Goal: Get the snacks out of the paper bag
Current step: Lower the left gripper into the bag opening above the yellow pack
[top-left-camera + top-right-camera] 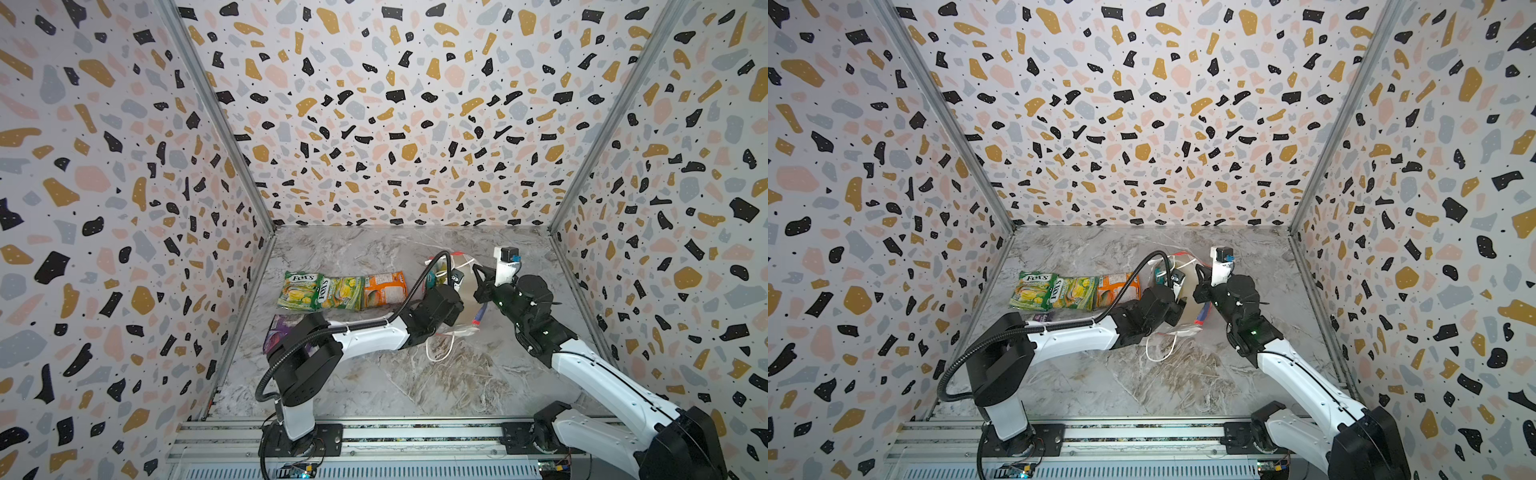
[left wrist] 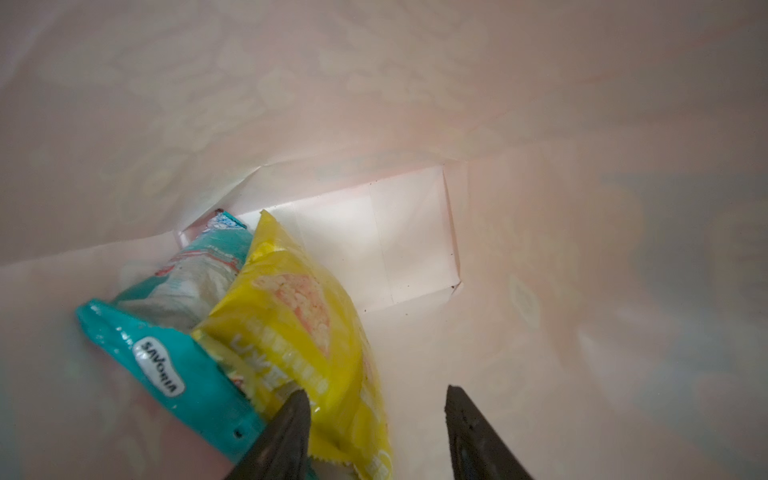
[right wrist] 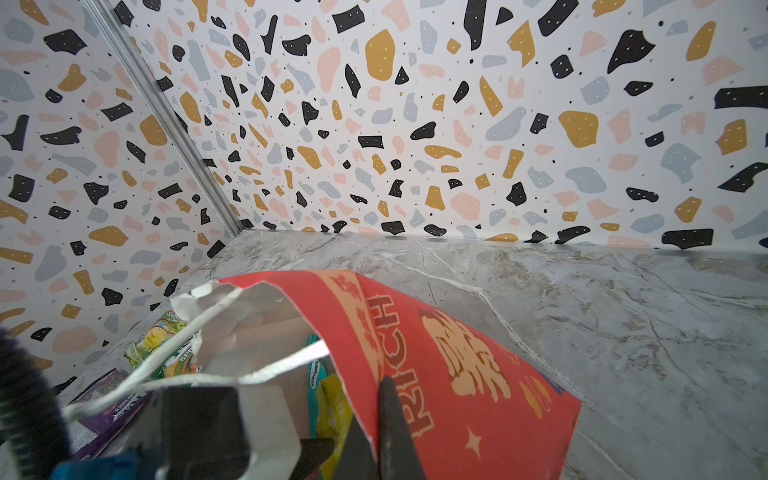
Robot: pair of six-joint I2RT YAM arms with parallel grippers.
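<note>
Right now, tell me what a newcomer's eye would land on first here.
The red paper bag stands out, its rim pinched by the right gripper. Inside, the left gripper stands open at a yellow packet and a teal packet. Left of the bag, two green-yellow FOX'S packets and an orange packet lie in a row on the marble table.

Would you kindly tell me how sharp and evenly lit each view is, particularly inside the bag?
Left wrist view: dim pinkish light filters through the bag; near walls blurred, yellow packet fairly sharp, teal packet glinting. Right wrist view: wall and table crisp, the cord near the lens soft. Both top views: even light, sharp, only soft shadows under the arms.
</note>
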